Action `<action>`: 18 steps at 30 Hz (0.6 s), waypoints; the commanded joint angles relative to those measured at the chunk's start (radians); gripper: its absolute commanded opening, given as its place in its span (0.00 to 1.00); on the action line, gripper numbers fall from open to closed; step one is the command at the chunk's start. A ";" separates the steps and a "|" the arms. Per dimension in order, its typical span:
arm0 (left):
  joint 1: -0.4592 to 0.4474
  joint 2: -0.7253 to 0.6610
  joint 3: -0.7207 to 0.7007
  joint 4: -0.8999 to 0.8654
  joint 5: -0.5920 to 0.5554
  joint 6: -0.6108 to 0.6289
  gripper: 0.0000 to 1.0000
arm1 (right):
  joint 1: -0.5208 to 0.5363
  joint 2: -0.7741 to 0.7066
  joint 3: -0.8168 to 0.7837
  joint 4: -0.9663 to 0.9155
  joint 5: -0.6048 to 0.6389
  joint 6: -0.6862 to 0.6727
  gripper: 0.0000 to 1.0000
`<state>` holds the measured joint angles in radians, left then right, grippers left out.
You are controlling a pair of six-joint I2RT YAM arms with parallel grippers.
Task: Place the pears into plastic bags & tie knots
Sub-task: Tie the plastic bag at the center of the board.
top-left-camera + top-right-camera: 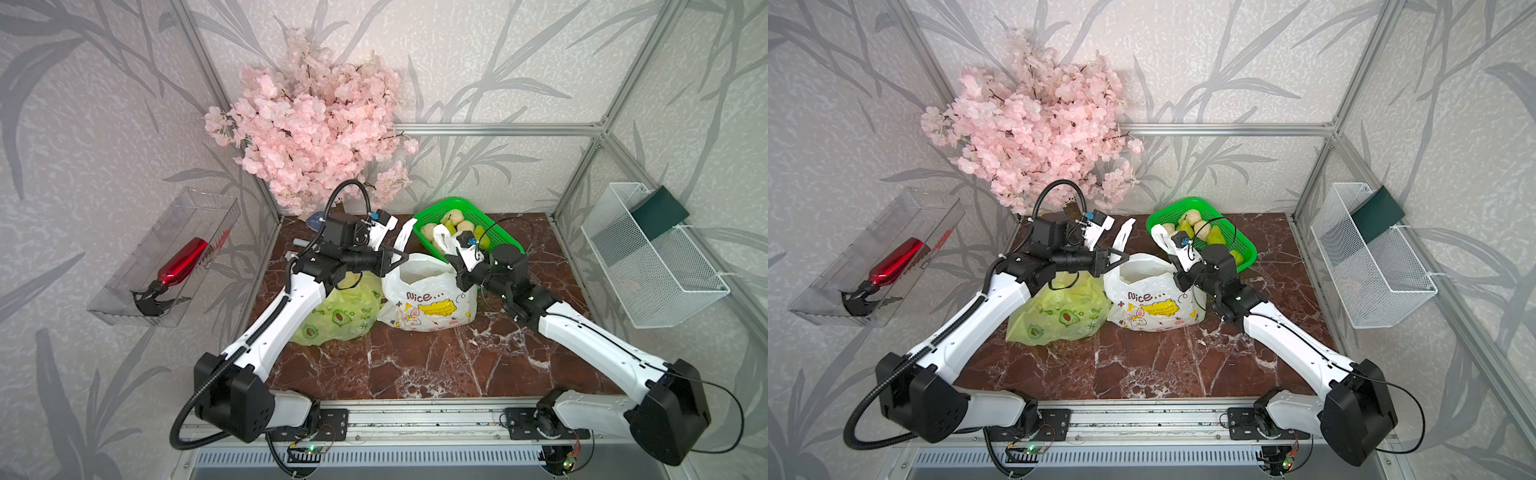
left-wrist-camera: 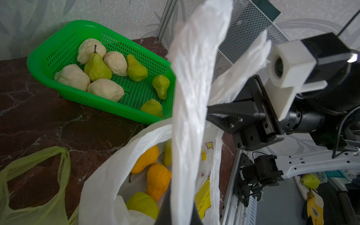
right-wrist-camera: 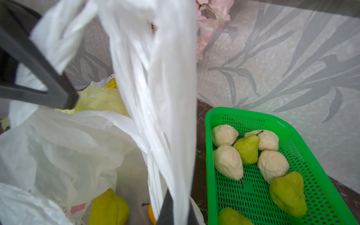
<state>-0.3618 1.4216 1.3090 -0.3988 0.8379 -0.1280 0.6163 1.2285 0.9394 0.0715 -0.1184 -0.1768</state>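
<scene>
A white plastic bag [image 1: 428, 299] [image 1: 1154, 301] with a rabbit print stands open mid-table. My left gripper [image 1: 400, 258] [image 2: 182, 210] is shut on its left handle [image 2: 192, 93], which is pulled upward. My right gripper [image 1: 451, 261] [image 3: 178, 210] is shut on the right handle [image 3: 159, 93], also held up. Yellow and green pears [image 2: 157, 179] lie inside the bag. Several more pears [image 2: 97, 68] [image 3: 247, 148] sit in the green basket [image 1: 505, 237] [image 2: 48, 50] behind it. A yellow-green avocado-print bag [image 1: 340, 316] [image 1: 1059, 316] lies slumped under my left arm.
A pink blossom bunch [image 1: 311, 120] stands at the back left. On the right wall hangs a white wire basket [image 1: 652, 257]. A clear tray [image 1: 124, 291] with a red bottle [image 1: 183, 262] is on the left wall. Marble tabletop [image 1: 436, 365] stretches toward the front rail.
</scene>
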 commanded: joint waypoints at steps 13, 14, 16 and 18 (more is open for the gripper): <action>-0.038 0.056 0.058 -0.065 0.264 0.255 0.32 | 0.135 0.126 0.263 -0.321 -0.026 -0.186 0.00; -0.036 0.057 0.064 -0.067 0.264 0.259 0.34 | 0.135 0.131 0.271 -0.335 -0.033 -0.188 0.00; -0.030 0.058 0.071 -0.058 0.254 0.255 0.37 | 0.135 0.137 0.282 -0.355 -0.046 -0.194 0.00; -0.025 0.061 0.076 -0.035 0.250 0.242 0.38 | 0.136 0.140 0.292 -0.367 -0.064 -0.191 0.00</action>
<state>-0.3962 1.4956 1.3788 -0.4808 1.0565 0.0830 0.7460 1.3647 1.1908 -0.2401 -0.1398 -0.3580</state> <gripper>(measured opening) 0.381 0.050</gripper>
